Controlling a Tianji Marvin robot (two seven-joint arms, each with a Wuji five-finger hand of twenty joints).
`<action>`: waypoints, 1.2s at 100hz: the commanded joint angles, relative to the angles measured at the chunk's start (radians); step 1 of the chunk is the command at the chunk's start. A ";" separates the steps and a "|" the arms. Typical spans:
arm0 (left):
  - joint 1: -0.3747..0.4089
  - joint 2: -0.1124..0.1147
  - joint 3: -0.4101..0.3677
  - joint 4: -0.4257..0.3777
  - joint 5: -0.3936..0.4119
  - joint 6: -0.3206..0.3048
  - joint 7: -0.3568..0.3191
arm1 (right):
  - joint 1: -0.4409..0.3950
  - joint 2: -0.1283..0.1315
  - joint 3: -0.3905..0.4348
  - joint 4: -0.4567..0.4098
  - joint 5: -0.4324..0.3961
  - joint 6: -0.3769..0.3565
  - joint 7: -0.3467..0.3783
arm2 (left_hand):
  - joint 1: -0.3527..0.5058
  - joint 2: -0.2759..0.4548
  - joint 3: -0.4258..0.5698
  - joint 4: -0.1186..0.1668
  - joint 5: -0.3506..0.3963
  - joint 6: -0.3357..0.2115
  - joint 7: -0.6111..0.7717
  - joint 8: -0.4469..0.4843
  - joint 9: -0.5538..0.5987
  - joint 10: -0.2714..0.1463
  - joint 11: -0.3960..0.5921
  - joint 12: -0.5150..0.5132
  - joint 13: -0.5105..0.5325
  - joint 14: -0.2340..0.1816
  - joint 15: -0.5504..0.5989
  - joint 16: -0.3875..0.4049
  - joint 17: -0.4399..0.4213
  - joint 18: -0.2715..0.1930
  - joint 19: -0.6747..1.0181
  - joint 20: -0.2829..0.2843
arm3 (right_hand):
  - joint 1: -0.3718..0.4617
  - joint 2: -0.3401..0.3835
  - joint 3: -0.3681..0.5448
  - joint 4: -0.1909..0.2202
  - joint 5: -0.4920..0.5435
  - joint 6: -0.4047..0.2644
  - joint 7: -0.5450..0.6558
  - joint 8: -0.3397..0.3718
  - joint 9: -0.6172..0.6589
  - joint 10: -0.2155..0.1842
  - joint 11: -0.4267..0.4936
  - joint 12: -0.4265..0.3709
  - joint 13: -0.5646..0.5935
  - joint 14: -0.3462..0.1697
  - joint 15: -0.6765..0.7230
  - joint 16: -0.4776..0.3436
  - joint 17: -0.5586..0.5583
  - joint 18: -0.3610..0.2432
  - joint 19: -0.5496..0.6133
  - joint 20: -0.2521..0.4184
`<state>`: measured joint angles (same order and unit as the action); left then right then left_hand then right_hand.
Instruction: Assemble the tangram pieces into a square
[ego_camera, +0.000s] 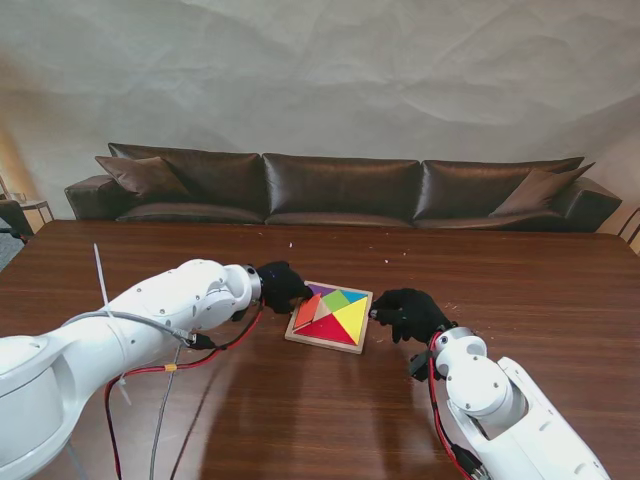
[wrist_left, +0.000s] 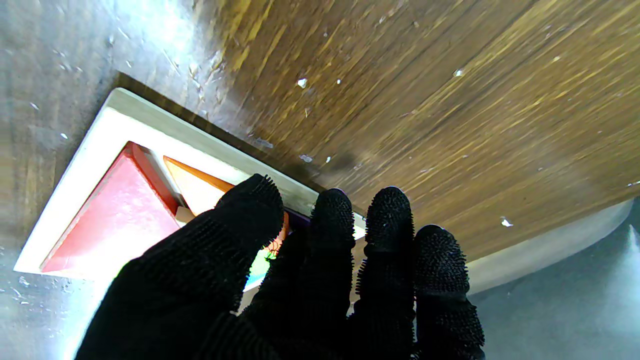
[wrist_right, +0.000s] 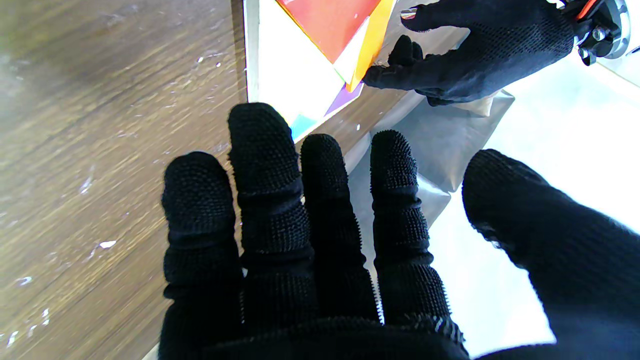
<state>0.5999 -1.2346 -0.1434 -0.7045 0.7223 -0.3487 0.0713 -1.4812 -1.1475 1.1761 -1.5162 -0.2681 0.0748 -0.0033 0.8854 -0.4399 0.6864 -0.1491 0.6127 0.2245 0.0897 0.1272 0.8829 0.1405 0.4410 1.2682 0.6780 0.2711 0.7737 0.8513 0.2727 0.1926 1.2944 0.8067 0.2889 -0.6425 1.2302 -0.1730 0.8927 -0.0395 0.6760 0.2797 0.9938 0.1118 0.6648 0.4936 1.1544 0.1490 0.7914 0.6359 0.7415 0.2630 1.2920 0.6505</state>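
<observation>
Tangram square sits nearly filled in its tray – both hands flank it

The wooden tray (ego_camera: 296, 338) rests mid-tabletop (ego_camera: 540, 290), its colored pieces (ego_camera: 333, 312) nearly packed into a square. The left hand (ego_camera: 280, 286) touches the tray's left edge, thumb and forefinger at the orange piece, likely setting it into its gap; the right hand (ego_camera: 408, 314) sits just beside the right edge, fingers spread, holding nothing – probably bracing

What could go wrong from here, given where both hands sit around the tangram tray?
1. The left hand has fingertips on the pieces at the tray corner; a sideways drag could lift the orange piece or the purple piece out of place.
2. The right hand is open at the opposite edge; a push there might slide the whole tray across the table.
3. Pieces look nearly seated, so extra pressure may tip one against its neighbour.
</observation>
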 joint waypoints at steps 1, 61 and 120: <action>0.006 0.004 -0.010 -0.015 0.004 -0.004 -0.020 | -0.008 -0.002 0.000 -0.007 0.002 0.004 0.016 | -0.010 -0.015 0.010 -0.024 -0.026 -0.024 -0.007 -0.011 -0.014 -0.003 0.016 -0.011 -0.011 -0.001 0.009 0.003 -0.018 -0.009 0.011 0.010 | -0.005 0.013 -0.006 -0.019 0.012 0.001 0.013 -0.002 0.026 0.015 0.000 0.002 0.028 0.001 0.007 0.001 -0.108 0.019 0.037 -0.001; 0.032 0.064 -0.054 -0.102 0.043 0.009 -0.059 | -0.011 0.000 -0.001 -0.012 -0.001 0.007 0.023 | -0.092 0.020 0.034 -0.006 -0.046 -0.033 0.004 -0.014 -0.066 0.011 0.044 -0.109 -0.025 0.003 -0.018 -0.012 -0.023 -0.009 0.003 0.008 | -0.005 0.013 -0.006 -0.018 0.013 0.002 0.012 -0.001 0.026 0.014 0.000 0.003 0.028 0.002 0.007 0.001 -0.108 0.019 0.037 -0.001; 0.326 0.166 -0.550 -0.379 0.102 0.004 -0.133 | -0.015 -0.013 0.003 -0.009 -0.051 -0.042 -0.068 | -0.265 0.051 -0.073 0.045 0.015 -0.132 0.049 0.127 -0.160 0.070 -0.266 -0.785 -0.151 0.055 -0.400 -0.272 -0.137 0.045 -0.296 -0.101 | -0.021 -0.051 -0.004 0.021 -0.038 -0.055 -0.020 0.050 -0.066 0.004 -0.003 0.003 -0.060 0.010 -0.009 0.000 -0.169 0.013 0.015 0.003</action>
<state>0.8871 -1.0856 -0.6784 -1.0637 0.8335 -0.3421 -0.0380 -1.4900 -1.1510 1.1782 -1.5214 -0.3181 0.0404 -0.0783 0.6530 -0.4125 0.6359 -0.1469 0.6040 0.0992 0.1359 0.2409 0.7472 0.1992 0.2011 0.5127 0.5532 0.3027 0.4271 0.6258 0.1648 0.2063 1.0725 0.7408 0.2889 -0.6593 1.2302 -0.1730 0.8820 -0.0590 0.6625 0.3069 0.9689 0.1119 0.6631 0.4936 1.1307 0.1490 0.7860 0.6359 0.7415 0.2631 1.2920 0.6504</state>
